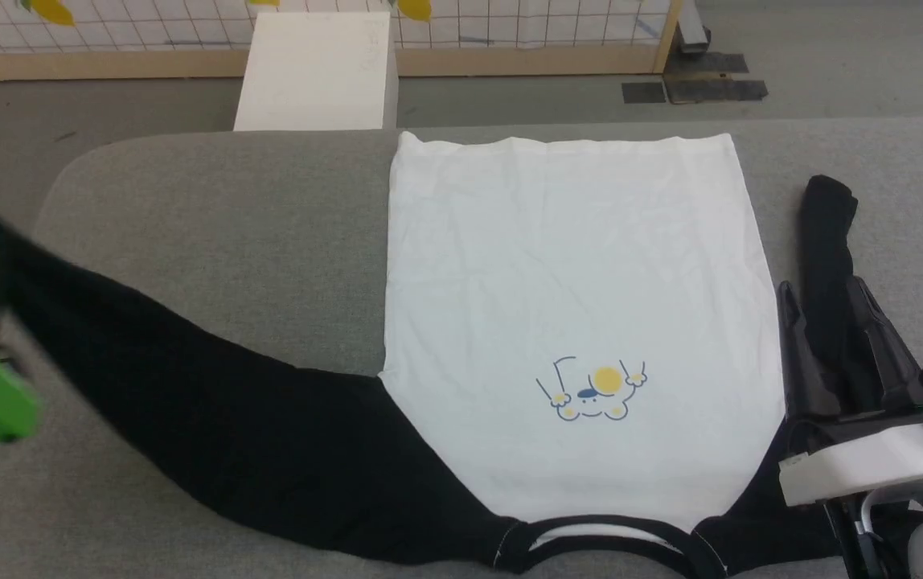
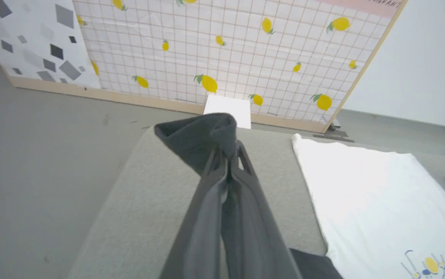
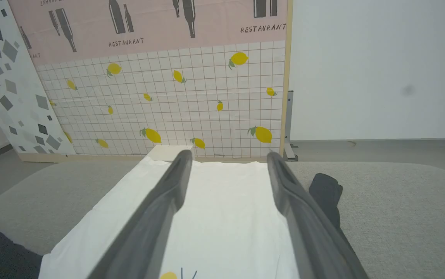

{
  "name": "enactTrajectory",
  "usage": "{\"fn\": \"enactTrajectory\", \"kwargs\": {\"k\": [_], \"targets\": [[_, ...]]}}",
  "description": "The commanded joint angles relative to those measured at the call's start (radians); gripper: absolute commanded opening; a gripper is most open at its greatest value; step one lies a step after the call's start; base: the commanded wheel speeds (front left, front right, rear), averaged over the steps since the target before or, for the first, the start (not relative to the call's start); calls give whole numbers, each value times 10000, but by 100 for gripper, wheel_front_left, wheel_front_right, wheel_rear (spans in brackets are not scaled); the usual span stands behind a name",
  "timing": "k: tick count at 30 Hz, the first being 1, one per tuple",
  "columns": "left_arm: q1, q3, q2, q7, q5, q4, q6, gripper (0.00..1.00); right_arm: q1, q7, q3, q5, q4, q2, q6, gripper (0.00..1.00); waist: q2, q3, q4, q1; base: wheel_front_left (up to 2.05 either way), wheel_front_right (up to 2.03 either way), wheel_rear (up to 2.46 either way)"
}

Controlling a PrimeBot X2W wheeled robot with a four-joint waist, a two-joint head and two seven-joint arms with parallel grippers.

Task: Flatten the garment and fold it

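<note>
garment [image 1: 574,273] sleeve in left gripper [image 2: 228,157]

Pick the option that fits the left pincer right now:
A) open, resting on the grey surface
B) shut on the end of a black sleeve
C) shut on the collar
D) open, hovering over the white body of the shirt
B: in the left wrist view the left pincer has its two fingers pressed together, with the end of the black sleeve pinched at their tips and lifted off the grey surface.
</note>
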Motion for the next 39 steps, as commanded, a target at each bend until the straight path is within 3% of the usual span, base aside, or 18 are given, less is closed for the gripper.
{"fn": "enactTrajectory", "kwargs": {"k": [1, 7, 14, 18, 27, 32, 39], "targets": [[-491, -468, -170, 72, 192, -277, -97, 0, 124, 33, -2, 88, -67, -7, -15, 100, 0, -36, 17, 1, 0, 0, 0], [-2344, -3329, -1713, 140, 827, -775, -302, 0, 139, 69, -24, 107, -112, -7, -15, 100, 0, -18, -88, 1, 0, 0, 0], [-3937, -6363, -4244, -280, 1572, 1103, -852, 0, 29, 92, 60, 137, -136, -7, -15, 100, 0, 230, -431, 1, 0, 0, 0], [-4422, -7410, -5205, -437, 1651, 2435, -1335, 0, -54, 77, 99, 156, -115, -7, -15, 100, 0, 432, -668, 1, 0, 0, 0], [-5245, -8855, -6005, -1090, 1590, 4758, -1992, 0, -219, -103, 213, 316, 117, -7, -15, 100, 0, 764, -1215, 1, 0, 0, 0], [-5770, -9543, -6073, -1636, 1228, 5538, -2014, 0, -312, -219, 288, 393, 241, -7, -15, 100, 0, 906, -1489, 1, 0, 0, 0], [-6700, -11485, -6079, -1920, 716, 6580, -1893, 0, -459, -422, 229, 539, 401, -7, -15, 100, 0, 1370, -2036, 1, 0, 0, 0]]}}
